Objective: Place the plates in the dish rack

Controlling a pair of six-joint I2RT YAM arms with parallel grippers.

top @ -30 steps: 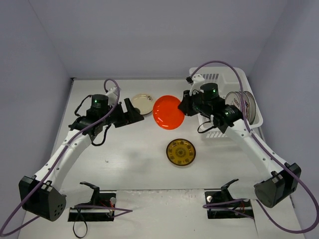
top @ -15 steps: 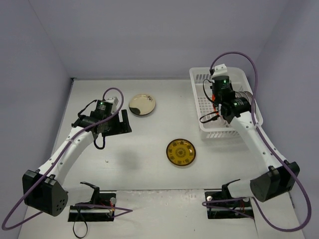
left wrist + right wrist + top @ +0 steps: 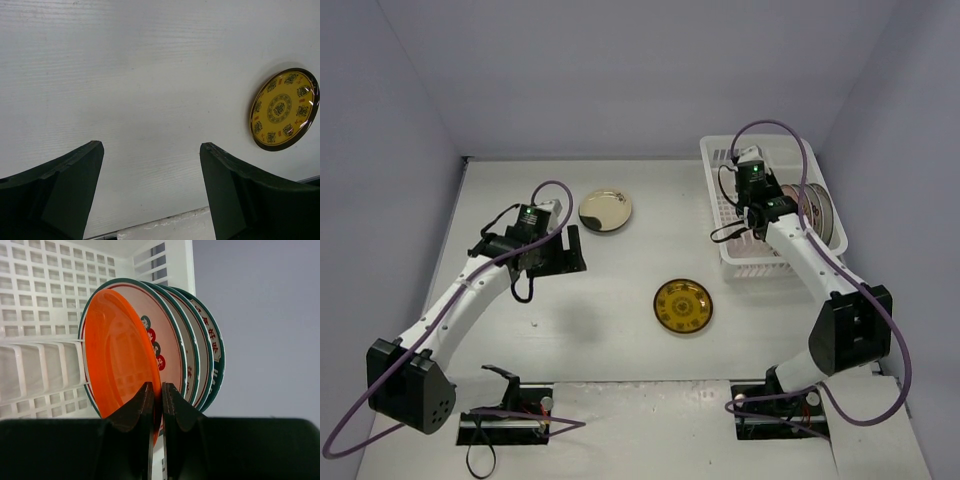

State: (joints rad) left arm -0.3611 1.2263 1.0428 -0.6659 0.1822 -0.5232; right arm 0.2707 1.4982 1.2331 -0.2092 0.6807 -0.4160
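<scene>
The desk [image 3: 620, 345] carries the dish rack [image 3: 760, 268] at its far right, and the right end effector [image 3: 156, 388] reaches into that rack. In its wrist view it is clenched on the lower rim of the red-orange plate [image 3: 117, 355]. The plate stands on edge straight ahead of the fingers, its face running away from them. It sits close beside the patterned plates [image 3: 197, 347], which stand in a row just to its right, with the slotted rack wall [image 3: 40, 290] behind and to the left. The coming move turns on that upright fit. I cannot tell whether the plate's bottom edge already rests on the rack floor, because the fingers hide it.

Two plates lie flat on the desk outside the rack. The cream plate [image 3: 605, 210] is near the left end effector [image 3: 563, 250], just beyond it. The yellow-brown plate [image 3: 683, 305] is further off, on the side towards the rack. The left arm looks the nearer one to both.

The left end effector is released and holds nothing, its fingers spread wide over bare desk. Its wrist view shows the yellow-brown plate's pattern off to the right of the fingers, but not the cream plate. The overhead view shows both plates, yet the arm mostly hides the red-orange plate there.
</scene>
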